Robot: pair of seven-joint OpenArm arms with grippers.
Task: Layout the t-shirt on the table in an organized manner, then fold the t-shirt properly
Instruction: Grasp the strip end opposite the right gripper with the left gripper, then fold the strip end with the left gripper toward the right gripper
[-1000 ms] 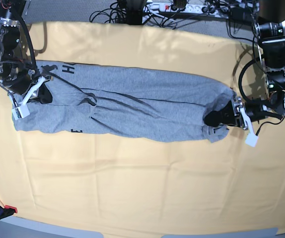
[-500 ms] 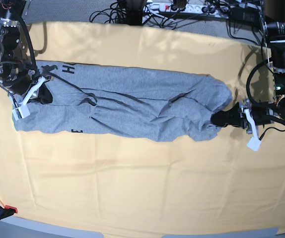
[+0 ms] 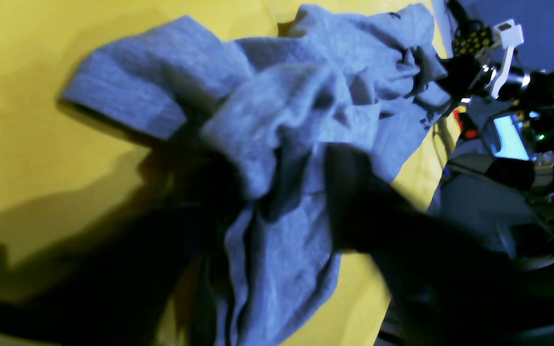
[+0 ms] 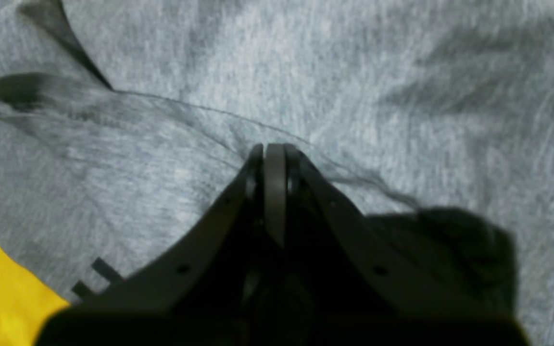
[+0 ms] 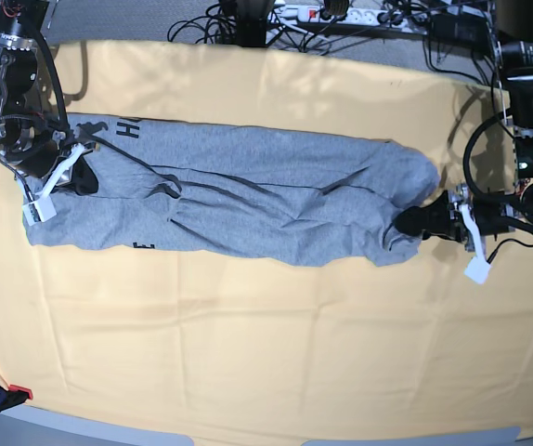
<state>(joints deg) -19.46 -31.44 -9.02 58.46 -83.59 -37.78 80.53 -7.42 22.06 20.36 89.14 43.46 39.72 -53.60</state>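
Yellow-orange cloth-covered worktop (image 5: pixel 266 353)
A heather-grey cotton t-shirt (image 5: pixel 248 200) lies bunched in a long band across its far half.

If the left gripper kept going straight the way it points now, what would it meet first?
Most likely the bunched end of the t-shirt. In the base view the left gripper points along the table into that end, seemingly already touching it, though depth is unclear.

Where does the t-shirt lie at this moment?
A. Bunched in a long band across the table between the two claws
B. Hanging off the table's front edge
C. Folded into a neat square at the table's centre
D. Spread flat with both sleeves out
A: in the base view the t-shirt runs as a creased band across the table, from the right claw to the left claw.
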